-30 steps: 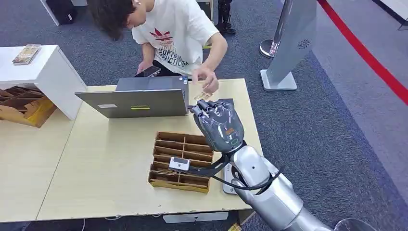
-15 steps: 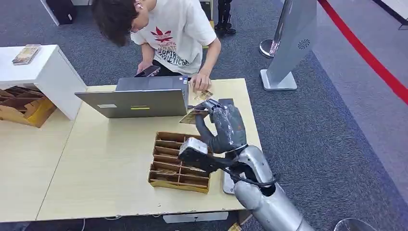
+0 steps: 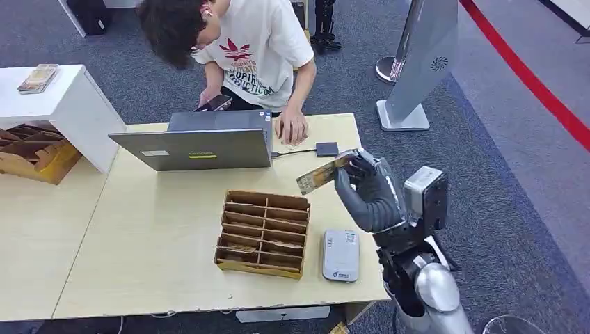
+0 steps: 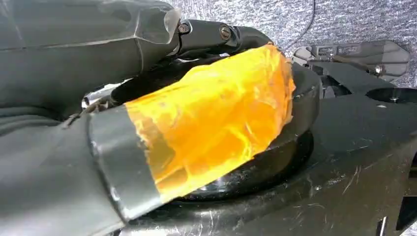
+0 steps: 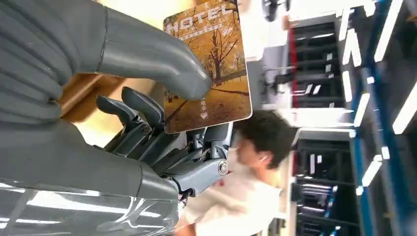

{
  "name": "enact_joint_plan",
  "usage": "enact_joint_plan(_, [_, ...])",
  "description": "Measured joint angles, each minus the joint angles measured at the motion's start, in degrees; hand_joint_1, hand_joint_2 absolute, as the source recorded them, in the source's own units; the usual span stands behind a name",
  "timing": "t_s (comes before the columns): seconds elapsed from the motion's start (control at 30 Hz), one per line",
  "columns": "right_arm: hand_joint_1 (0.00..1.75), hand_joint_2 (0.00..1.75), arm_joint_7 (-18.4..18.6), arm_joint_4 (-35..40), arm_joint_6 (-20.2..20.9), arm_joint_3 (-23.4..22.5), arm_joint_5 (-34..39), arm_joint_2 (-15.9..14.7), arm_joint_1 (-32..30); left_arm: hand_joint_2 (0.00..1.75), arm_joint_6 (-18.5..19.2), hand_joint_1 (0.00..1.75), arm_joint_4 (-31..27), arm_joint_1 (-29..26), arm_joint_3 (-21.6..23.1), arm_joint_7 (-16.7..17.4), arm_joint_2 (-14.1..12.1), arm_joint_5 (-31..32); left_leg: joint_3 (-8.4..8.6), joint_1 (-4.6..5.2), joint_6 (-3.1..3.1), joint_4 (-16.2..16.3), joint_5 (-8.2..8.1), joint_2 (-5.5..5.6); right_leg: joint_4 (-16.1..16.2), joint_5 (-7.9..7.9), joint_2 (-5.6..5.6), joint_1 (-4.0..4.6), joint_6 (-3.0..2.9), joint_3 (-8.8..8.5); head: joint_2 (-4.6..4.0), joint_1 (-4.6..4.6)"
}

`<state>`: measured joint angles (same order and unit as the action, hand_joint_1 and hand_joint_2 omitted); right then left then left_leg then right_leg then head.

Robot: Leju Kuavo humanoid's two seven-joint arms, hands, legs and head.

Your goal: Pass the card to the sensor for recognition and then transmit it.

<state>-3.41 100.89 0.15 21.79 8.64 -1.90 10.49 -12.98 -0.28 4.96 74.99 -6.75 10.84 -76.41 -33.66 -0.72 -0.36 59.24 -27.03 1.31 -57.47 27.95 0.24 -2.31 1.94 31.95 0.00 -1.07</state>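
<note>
The robot's right hand (image 3: 367, 191) pinches an autumn-orange hotel card (image 3: 321, 174) between thumb and fingers. It hovers above the grey rectangular sensor (image 3: 340, 255). The left hand's state cannot be told.

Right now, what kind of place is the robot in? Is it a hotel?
Probably a demo or exhibition hall, not a real hotel: grey carpet, a red barrier belt, a tall silver kiosk stand, and a pale wooden table with a grey laptop. Only the autumn-picture card says "HOTEL".

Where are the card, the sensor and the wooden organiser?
card (image 3: 321, 174), head view, middle of its face, held by the right hand (image 3: 369, 195)
sensor (image 3: 341, 255), head view, centre of its grey top
wooden organiser (image 3: 264, 233), head view, a middle divider
</note>
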Motion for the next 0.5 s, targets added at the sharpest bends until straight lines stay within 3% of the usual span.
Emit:
enact_joint_plan(0.33, [1.75, 1.75, 1.12, 0.0, 1.01, -1.79, -3.86, -4.73, -2.42, 0.0, -0.02, 0.0, 0.22, -0.02, 0.0, -0.02, 0.17, -0.77, 0.01, 0.0, 0.0, 0.0, 0.0, -0.02, 0.0, 0.0, 0.01, 0.01, 0.0, 0.0, 0.0, 0.0])
enact_joint_plan(0.5, [1.75, 1.75, 5.44, -0.59, -1.76, -2.16, -21.05, -6.1, -3.03, 0.0, -0.07, 0.0, 0.22, -0.04, -0.02, 0.09, 0.22, -2.12, 0.0, 0.0, 0.0, 0.0, 0.0, -0.02, 0.0, 0.0, 0.0, 0.0, 0.0, -0.01, 0.0, 0.0])
